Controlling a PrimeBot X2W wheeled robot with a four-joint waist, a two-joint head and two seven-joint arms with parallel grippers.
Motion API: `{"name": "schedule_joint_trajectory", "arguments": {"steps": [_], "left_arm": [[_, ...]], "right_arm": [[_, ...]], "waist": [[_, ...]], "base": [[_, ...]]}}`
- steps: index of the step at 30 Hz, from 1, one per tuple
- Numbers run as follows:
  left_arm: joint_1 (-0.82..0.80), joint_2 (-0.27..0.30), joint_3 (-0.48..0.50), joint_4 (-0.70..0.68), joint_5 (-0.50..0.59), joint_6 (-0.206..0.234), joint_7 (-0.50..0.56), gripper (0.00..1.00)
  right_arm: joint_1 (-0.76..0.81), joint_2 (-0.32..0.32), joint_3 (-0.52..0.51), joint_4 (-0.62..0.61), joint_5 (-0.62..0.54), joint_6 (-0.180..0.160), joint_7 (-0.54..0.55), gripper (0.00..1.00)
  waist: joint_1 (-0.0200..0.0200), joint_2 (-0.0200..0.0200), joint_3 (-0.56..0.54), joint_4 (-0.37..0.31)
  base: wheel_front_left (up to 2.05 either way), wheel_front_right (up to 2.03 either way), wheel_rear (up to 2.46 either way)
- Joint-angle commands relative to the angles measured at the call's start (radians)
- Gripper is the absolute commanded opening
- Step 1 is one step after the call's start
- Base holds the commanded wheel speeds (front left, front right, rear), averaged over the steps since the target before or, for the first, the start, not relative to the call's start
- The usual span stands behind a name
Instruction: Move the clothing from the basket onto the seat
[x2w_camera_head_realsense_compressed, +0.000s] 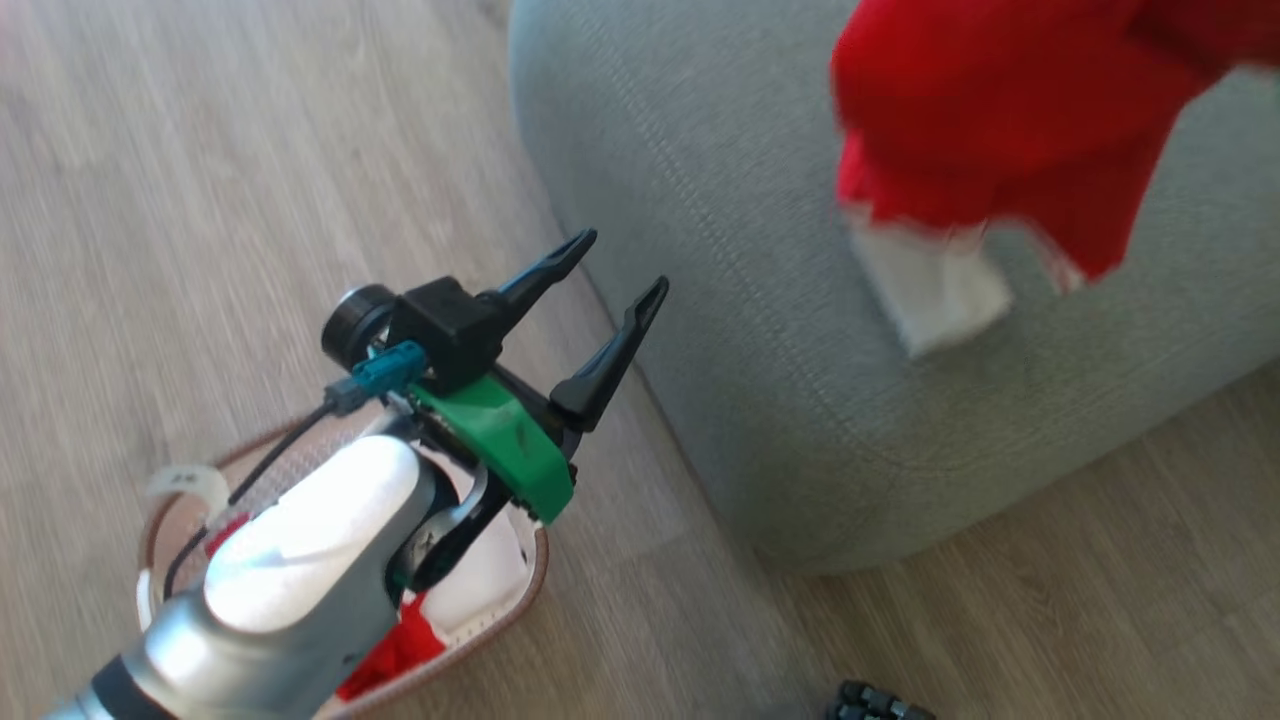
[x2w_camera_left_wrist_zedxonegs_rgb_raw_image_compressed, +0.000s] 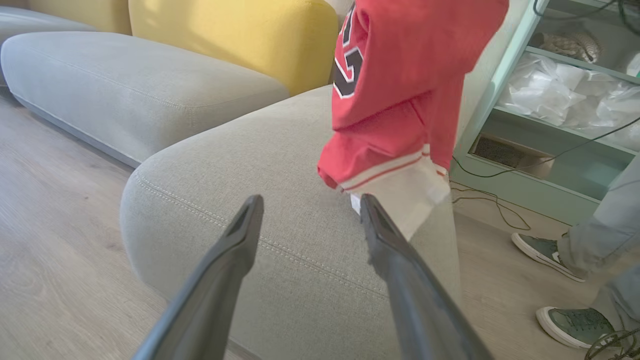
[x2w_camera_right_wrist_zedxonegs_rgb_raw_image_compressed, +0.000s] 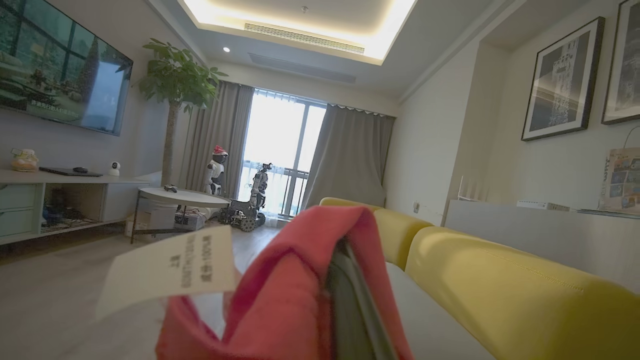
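Wood-look floor underfoot. Grey-green seat stands on it, rounded corner toward the head camera. Red garment hangs over the seat, white-trimmed hem lowest; cannot tell whether the hem touches the cushion. Right gripper: jaws pressed together, pinching that garment's cloth. Basket on the floor near the seat's corner, second red garment inside. Left gripper at the seat's edge, jaws spread, empty. White tag juts from the held garment.
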Motion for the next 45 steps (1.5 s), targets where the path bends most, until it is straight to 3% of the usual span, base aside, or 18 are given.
{"name": "schedule_joint_trajectory", "arguments": {"steps": [1,9,13,25,30,36,38,39,40,45], "left_arm": [[-0.065,0.03,0.035,-0.038,0.01,-0.003,0.005,1.0],[-0.135,0.04,0.023,-0.089,0.043,-0.012,0.046,1.0],[-0.165,0.03,0.014,-0.103,0.052,-0.019,0.059,1.0],[-0.227,0.002,-0.003,-0.095,0.069,-0.036,0.066,1.0],[-0.23,0.0,-0.002,-0.081,0.065,-0.036,0.058,1.0],[-0.229,0.0,0.002,-0.071,0.06,-0.033,0.045,1.0],[-0.227,0.0,0.003,-0.066,0.057,-0.033,0.041,1.0],[-0.226,0.0,0.003,-0.064,0.055,-0.033,0.038,1.0],[-0.225,0.0,0.004,-0.061,0.054,-0.032,0.036,1.0],[-0.217,-0.004,0.003,-0.047,0.048,-0.031,0.022,1.0]], "right_arm": [[-0.038,-0.035,-0.014,-0.007,0.014,0.0,-0.006,0.0],[-0.201,-0.162,-0.048,0.186,0.034,0.0,-0.006,0.0],[-0.23,-0.195,-0.056,0.278,0.021,0.0,-0.006,0.0],[-0.214,-0.145,0.008,0.559,0.017,0.0,0.013,0.0],[-0.225,-0.107,0.085,0.688,0.039,0.0,0.126,0.0],[-0.222,-0.096,0.184,0.741,0.11,0.0,0.287,0.01],[-0.221,-0.1,0.212,0.752,0.129,0.0,0.342,0.42],[-0.225,-0.102,0.218,0.754,0.138,0.0,0.353,0.83],[-0.228,-0.105,0.224,0.756,0.144,0.0,0.361,1.0],[-0.24,-0.119,0.26,0.762,0.161,0.0,0.385,1.0]], "waist": [[-0.0001,0.0,0.044,0.026],[-0.0001,0.0,0.163,0.072],[-0.0001,0.0,0.212,0.096],[-0.0001,0.0,0.312,0.151],[-0.0001,0.0,0.325,0.174],[-0.0001,0.0,0.327,0.192],[-0.0001,0.0,0.322,0.194],[-0.0001,0.0,0.319,0.195],[-0.0001,0.0,0.315,0.195],[-0.0001,0.0,0.283,0.191]], "base": [[0.0,0.0,0.0],[0.0,0.0,0.0],[0.0,0.0,0.0],[0.0,0.0,0.0],[0.0,0.0,0.0],[0.0,0.0,0.0],[0.0,0.0,0.0],[0.0,0.0,0.0],[0.0,0.0,0.0],[0.0,0.0,0.0]]}}
